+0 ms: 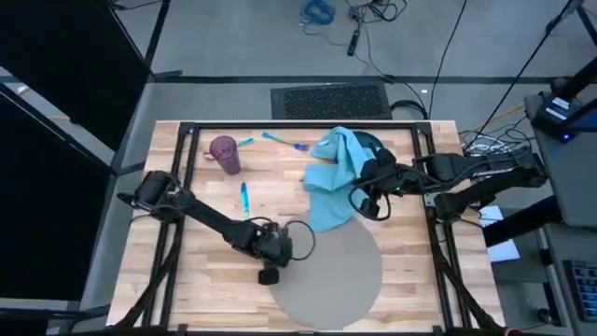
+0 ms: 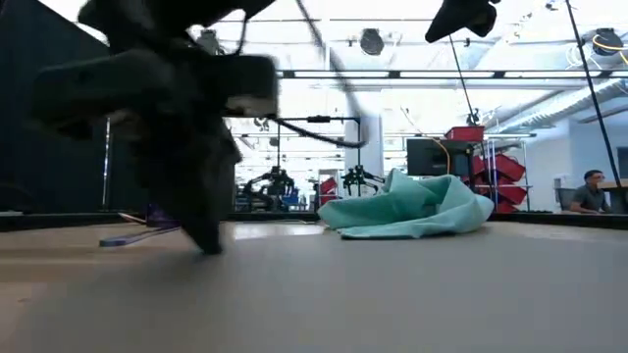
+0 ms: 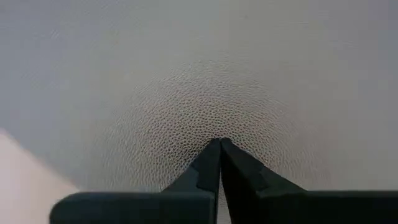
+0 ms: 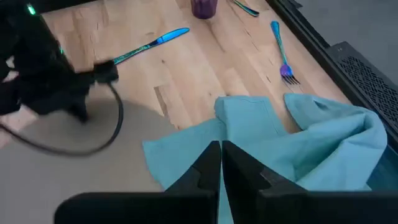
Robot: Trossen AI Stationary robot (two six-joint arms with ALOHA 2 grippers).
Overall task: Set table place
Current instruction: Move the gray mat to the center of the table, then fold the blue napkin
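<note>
Because the placemat [image 1: 326, 275] is being positioned, the left gripper [image 1: 276, 250] is pressed closed on its edge; the right gripper [image 4: 221, 163], closed and empty, is held above the teal cloth [image 1: 334, 177].

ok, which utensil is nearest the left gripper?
The blue knife, lying alone mid-table just beyond the left gripper. The fork and the third utensil lie farther off, near the purple cup.

Grey floor [image 1: 233, 37] with cables [image 1: 322, 13]; bright ceiling lights [image 2: 324, 34], perhaps red shelving [image 2: 491, 162].
</note>
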